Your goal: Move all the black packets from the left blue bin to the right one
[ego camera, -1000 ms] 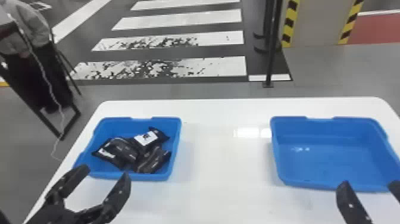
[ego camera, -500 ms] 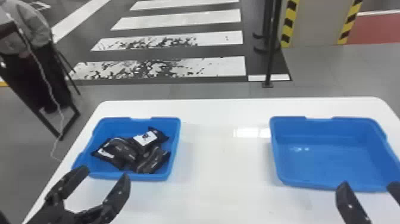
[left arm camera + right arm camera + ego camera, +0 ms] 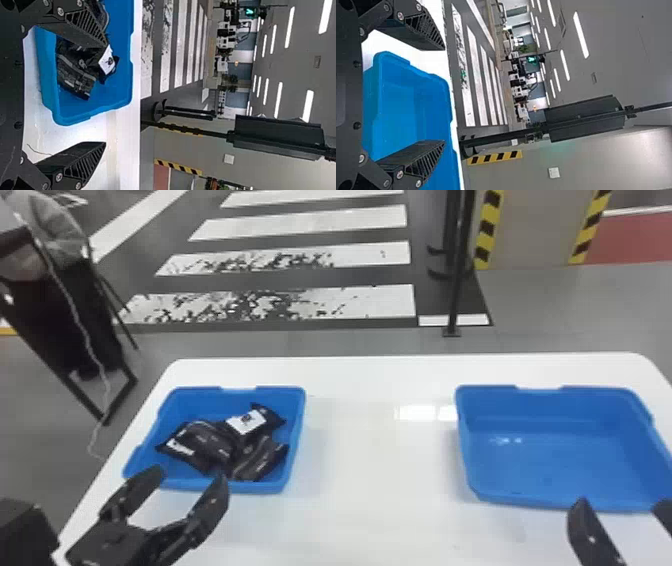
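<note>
Since black packets (image 3: 200, 445) lie in left blue bin (image 3: 250, 487), left gripper (image 3: 191, 474) sits wide at its 7 o'clock, likely for pickup; right gripper (image 3: 622, 502), wide, at 5 o'clock of right blue bin (image 3: 550, 470).

The packets (image 3: 202, 442) overlap, hiding parts of one another, and their print is blurred. The head view's right edge cuts off part of the right bin (image 3: 550, 455) and right pincer (image 3: 624, 504); its bottom edge crops the table (image 3: 375, 495).
</note>
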Robot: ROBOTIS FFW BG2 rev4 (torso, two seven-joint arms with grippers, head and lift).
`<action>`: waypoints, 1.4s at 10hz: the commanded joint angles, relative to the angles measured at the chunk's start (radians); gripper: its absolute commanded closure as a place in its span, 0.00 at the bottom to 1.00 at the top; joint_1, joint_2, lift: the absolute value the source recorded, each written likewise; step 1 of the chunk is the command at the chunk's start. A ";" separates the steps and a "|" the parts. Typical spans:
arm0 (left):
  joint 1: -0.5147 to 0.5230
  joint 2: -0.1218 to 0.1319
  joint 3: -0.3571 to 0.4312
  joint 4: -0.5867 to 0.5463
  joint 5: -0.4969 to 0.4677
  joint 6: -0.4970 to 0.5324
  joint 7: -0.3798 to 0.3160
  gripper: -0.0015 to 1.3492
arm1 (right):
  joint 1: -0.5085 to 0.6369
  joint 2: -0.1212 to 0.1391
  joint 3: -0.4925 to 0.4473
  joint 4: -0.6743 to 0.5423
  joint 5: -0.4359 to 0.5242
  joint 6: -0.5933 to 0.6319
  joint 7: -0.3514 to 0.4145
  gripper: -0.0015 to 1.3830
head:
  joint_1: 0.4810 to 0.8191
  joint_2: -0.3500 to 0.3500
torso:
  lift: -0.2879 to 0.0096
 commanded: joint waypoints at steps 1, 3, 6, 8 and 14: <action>-0.068 0.000 0.007 0.027 -0.002 0.100 0.000 0.12 | 0.000 0.000 0.000 0.001 -0.006 0.000 0.000 0.14 | 0.63 0.74 | 0.50; -0.151 0.017 0.025 0.069 -0.034 0.185 0.000 0.12 | 0.000 0.000 0.000 0.004 -0.010 0.000 0.000 0.14 | 0.63 0.75 | 0.50; -0.281 0.063 0.029 0.157 -0.048 0.301 -0.003 0.12 | -0.002 0.000 0.000 0.006 -0.012 0.003 0.002 0.14 | 0.63 0.79 | 0.50; -0.374 0.091 0.025 0.214 -0.048 0.397 -0.011 0.13 | -0.005 0.000 0.002 0.009 -0.012 0.010 0.002 0.14 | 0.63 0.80 | 0.50; -0.642 0.156 -0.061 0.388 -0.106 0.676 -0.020 0.13 | -0.007 0.000 0.006 0.013 -0.018 0.010 0.002 0.14 | 0.63 0.74 | 0.50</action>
